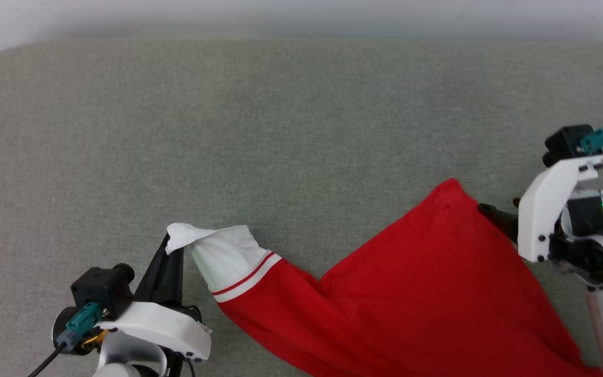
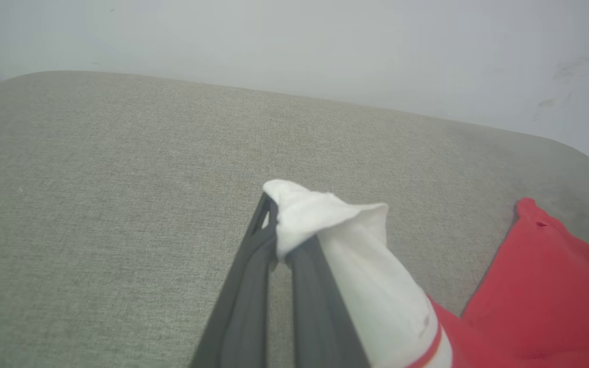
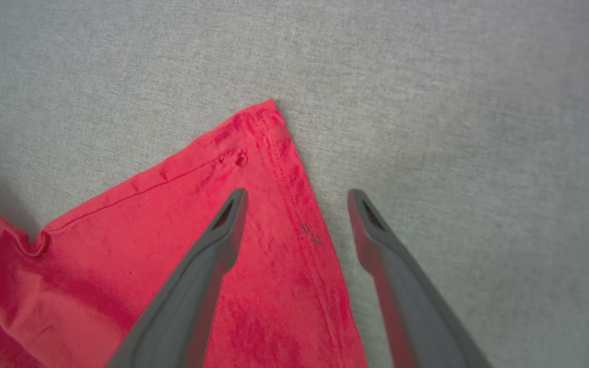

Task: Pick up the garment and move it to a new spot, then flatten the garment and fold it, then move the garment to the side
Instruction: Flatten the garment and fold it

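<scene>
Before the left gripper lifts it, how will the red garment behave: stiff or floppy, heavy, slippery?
Probably floppy: the garment creases and drapes from the left gripper down to the grey cushion. Likely light, since a fingertip pinch holds the white sleeve up. That pinch is small, so it may slip.

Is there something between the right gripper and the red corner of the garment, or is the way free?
Nothing visible stands in the way. The open right gripper is at the red corner of the garment on the grey surface, one finger over the fabric, the other over bare surface beside the hem.
</scene>
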Motion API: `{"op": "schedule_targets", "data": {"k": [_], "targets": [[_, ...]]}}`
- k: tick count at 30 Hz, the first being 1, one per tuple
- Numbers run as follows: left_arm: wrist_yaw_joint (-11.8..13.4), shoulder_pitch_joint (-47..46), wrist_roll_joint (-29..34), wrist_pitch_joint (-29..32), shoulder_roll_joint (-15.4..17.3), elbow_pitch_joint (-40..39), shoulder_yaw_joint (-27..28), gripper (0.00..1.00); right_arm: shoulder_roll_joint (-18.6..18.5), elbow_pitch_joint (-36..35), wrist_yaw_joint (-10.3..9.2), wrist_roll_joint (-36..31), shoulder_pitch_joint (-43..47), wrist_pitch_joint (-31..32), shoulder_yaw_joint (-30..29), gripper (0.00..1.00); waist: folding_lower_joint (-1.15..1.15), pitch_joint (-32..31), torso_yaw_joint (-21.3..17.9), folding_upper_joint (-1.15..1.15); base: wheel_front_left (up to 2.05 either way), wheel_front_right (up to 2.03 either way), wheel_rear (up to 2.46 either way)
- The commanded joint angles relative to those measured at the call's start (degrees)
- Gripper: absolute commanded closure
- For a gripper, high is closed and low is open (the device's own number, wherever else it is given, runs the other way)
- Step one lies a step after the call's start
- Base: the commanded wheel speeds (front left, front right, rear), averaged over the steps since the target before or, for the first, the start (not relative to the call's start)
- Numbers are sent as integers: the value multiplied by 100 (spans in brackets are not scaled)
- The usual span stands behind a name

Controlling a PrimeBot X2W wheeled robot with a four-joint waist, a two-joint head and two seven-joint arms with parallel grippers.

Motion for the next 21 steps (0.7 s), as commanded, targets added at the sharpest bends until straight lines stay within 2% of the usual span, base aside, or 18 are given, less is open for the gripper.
{"op": "schedule_targets", "data": {"k": [1,10,11,12,13,14,21], "targets": [[-14,-83,23,-35,-16,-6,7,100,-27,40,-5,1,-106,25,22,0,-1,223,166,0,0,0,0],[-83,-309,18,-144,-117,125,-81,100,42,1152,-4,209,-683,346,747,0,-1,500,378,0,0,0,0],[-92,-321,12,-151,-125,143,-84,100,52,1308,-4,234,-628,462,822,6,-1,501,389,0,0,0,0],[-103,-322,3,-156,-123,158,-85,100,57,1421,-4,257,-603,532,895,71,-1,502,397,0,0,0,0],[-109,-324,-7,-158,-121,176,-83,100,57,1502,-4,306,-597,581,956,95,-1,504,402,0,0,0,0],[-121,-332,-21,-165,-112,202,-81,100,54,1566,-4,342,-607,618,990,100,-1,507,404,0,0,0,0],[-132,-385,-93,-161,-93,313,-35,100,-138,1601,-4,594,-915,160,1142,100,-1,383,362,0,0,0,0]]}}
